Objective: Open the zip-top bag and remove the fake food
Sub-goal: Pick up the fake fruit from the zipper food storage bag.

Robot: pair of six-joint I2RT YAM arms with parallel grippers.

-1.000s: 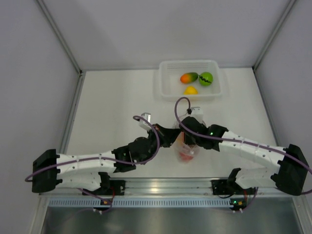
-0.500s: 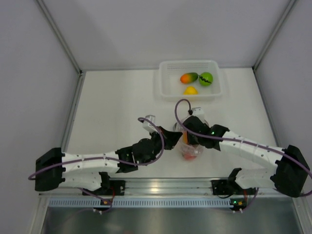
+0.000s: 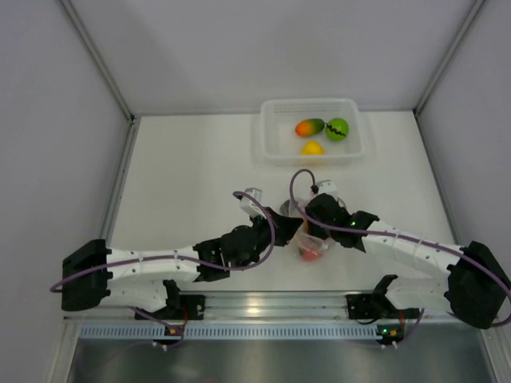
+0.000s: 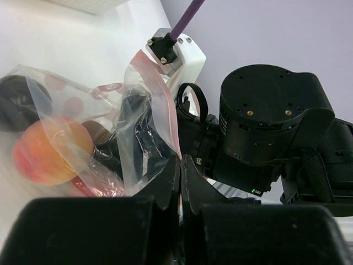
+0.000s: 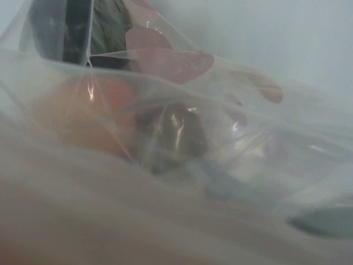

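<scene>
The clear zip-top bag [image 3: 312, 244] hangs low over the table's near middle, between both grippers, with fake food inside. My left gripper [image 4: 181, 160] is shut on the bag's edge by its pink zip strip [image 4: 160, 94]. Through the plastic show a peach-orange fruit [image 4: 52, 149], a dark purple one [image 4: 15, 102] and a brown one [image 5: 176, 135]. My right gripper [image 3: 308, 227] is pushed into the bag's mouth. Plastic film fills the right wrist view and hides its fingers. A mango [image 3: 309, 127], a green fruit [image 3: 337, 128] and a yellow fruit [image 3: 312, 148] lie in the tray.
The translucent white tray [image 3: 267, 148] stands at the back, right of centre. Grey walls close in the table on the left, right and back. A metal rail [image 3: 263, 303] runs along the near edge by the arm bases.
Both wrists have shifted slightly to the right over the bag. The right gripper has gone deeper into the bag, and the bag has bunched up under it.
</scene>
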